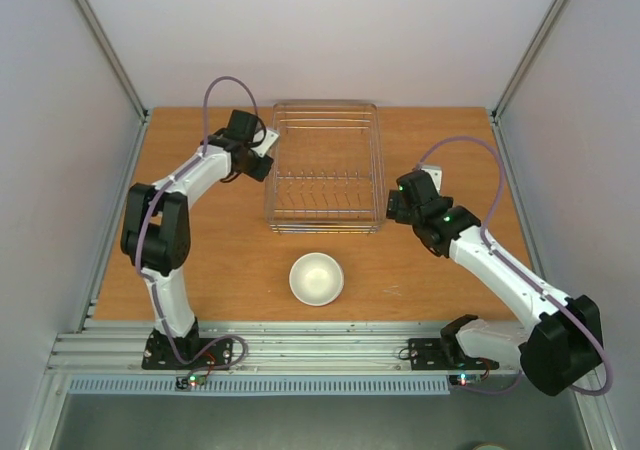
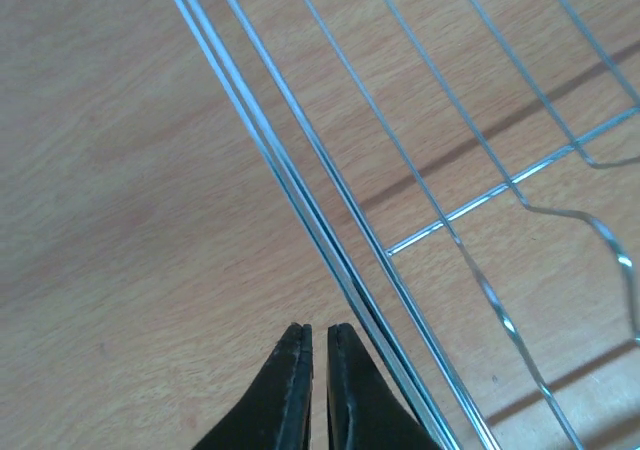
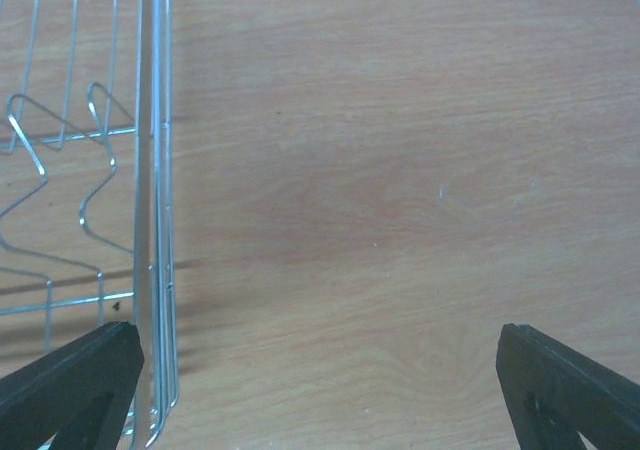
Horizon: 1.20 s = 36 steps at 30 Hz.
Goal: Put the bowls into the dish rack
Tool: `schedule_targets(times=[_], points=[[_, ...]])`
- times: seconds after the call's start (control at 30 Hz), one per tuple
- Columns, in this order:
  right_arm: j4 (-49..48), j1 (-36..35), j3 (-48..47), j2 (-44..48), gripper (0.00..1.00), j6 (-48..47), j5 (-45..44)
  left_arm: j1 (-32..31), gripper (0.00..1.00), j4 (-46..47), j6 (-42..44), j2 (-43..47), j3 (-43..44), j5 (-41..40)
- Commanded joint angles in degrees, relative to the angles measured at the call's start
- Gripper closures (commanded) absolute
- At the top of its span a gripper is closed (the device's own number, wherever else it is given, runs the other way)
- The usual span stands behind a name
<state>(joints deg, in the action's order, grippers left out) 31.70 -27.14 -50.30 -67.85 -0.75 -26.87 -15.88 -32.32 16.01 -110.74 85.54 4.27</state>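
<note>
The white bowl (image 1: 316, 278) is seen upright on the table (image 1: 220, 270), just in front of the wire dish rack (image 1: 325, 228) but apart from it; no bowl is seen in the rack. The L gripper (image 2: 318, 338) is shut w/ nothing held, tips just beside the rack's left rim wire. The R gripper (image 3: 320, 370) is spread wide & empty, one jaw by the right rim. Risk: the rack could be snagged or shoved if either arm is swung towards the bowl w/o being lifted first. The smooth bowl edge could probably be lost from a shallow pinch.

White bowl (image 1: 316, 278) clear all round; dish rack (image 1: 324, 226) open above, left arm (image 1: 190, 177), right arm (image 1: 485, 257) flanking.
</note>
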Motion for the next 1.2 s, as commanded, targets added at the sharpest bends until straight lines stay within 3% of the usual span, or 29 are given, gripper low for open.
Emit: schedule_targets(times=[0.0, 0.2, 0.27, 0.37, 0.5, 0.63, 0.93, 1.17], points=[[3.79, -0.46, -0.04, 2.98, 0.03, 0.26, 4.91, 0.84, 0.92, 1.27, -2.11, 6.38, -0.86, 2.31], [8.31, -1.24, 0.19, 10.08, 0.71, 1.67, 14.98, 1.53, 0.86, 0.77, -5.28, 15.02, -6.07, 9.85], [12.09, -1.34, -1.39, 10.83, 0.80, 3.86, 17.22, 1.51, 0.86, 1.58, -5.91, 17.38, -7.17, 11.22], [16.89, -3.29, -3.86, 10.23, 0.77, 3.56, 20.77, 1.52, 0.83, 1.64, -6.71, 19.61, -7.48, 13.46], [21.61, -9.83, -7.42, 8.33, 0.62, 2.85, 21.75, 1.47, 0.78, 1.52, -6.70, 20.55, -7.63, 13.87], [25.06, -18.17, -11.89, 4.62, 0.53, 3.27, 20.96, 1.38, 0.77, 1.32, -5.44, 20.12, -8.41, 10.76], [26.13, -29.12, -16.69, -5.02, 0.54, 2.34, 22.21, 1.45, 0.75, 1.76, -4.58, 19.51, -9.96, 9.61], [24.67, -32.20, -16.83, -7.63, 0.57, 2.99, 23.25, 1.40, 0.74, 1.96, -4.67, 18.74, -10.51, 9.75]])
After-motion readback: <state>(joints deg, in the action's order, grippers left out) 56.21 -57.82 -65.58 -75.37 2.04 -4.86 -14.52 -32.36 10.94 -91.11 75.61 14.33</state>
